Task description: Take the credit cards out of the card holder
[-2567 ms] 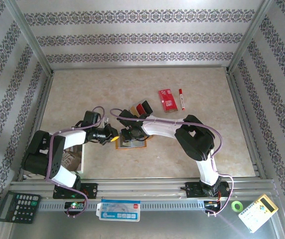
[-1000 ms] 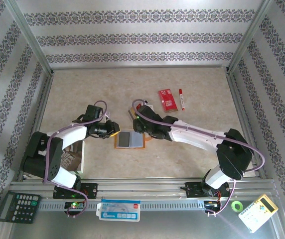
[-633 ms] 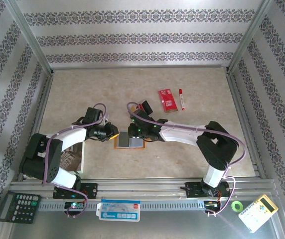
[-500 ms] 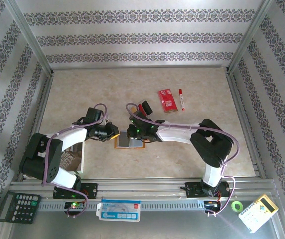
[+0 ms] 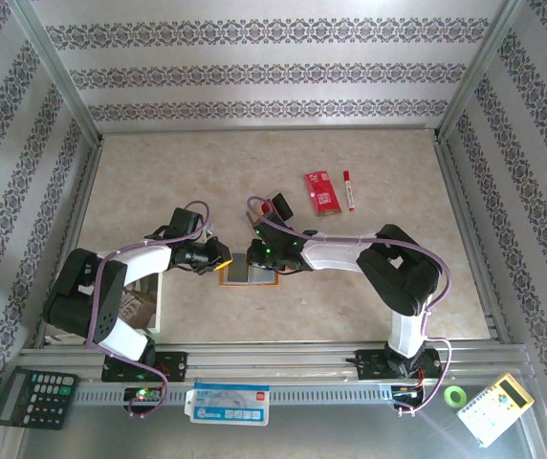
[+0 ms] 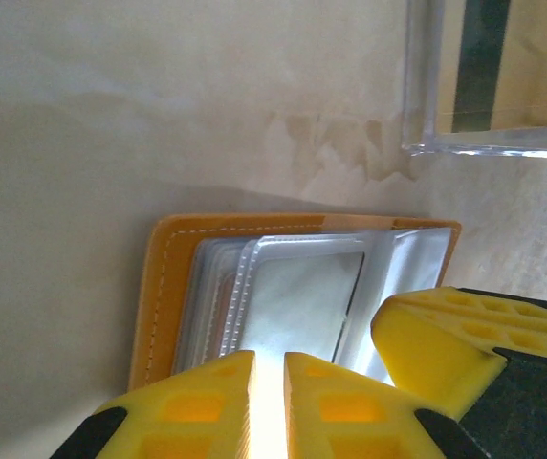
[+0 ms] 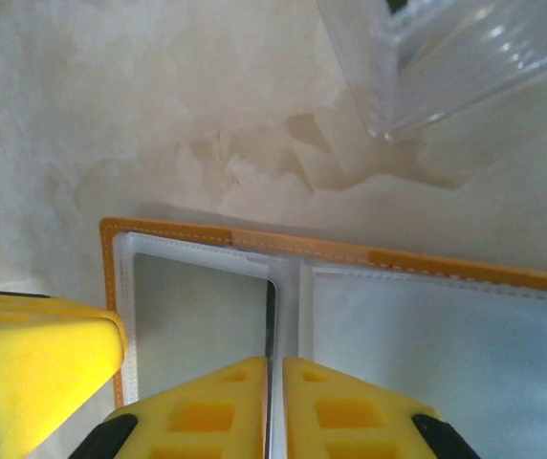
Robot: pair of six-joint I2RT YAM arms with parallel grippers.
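Orange card holder (image 5: 250,271) open flat on table (image 5: 159,182), between both grippers. Left gripper (image 6: 270,373): fingers nearly pressed together, slim gap, tips over clear pockets (image 6: 302,306). Right gripper (image 7: 273,375): nearly closed, empty, just above holder. Red credit card (image 5: 276,207) on table just beyond holder.

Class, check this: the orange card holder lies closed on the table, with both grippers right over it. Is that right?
Not quite: the card holder lies open, not closed. The right wrist view shows its clear pockets spread flat inside the orange border. The left gripper and right gripper are over it.
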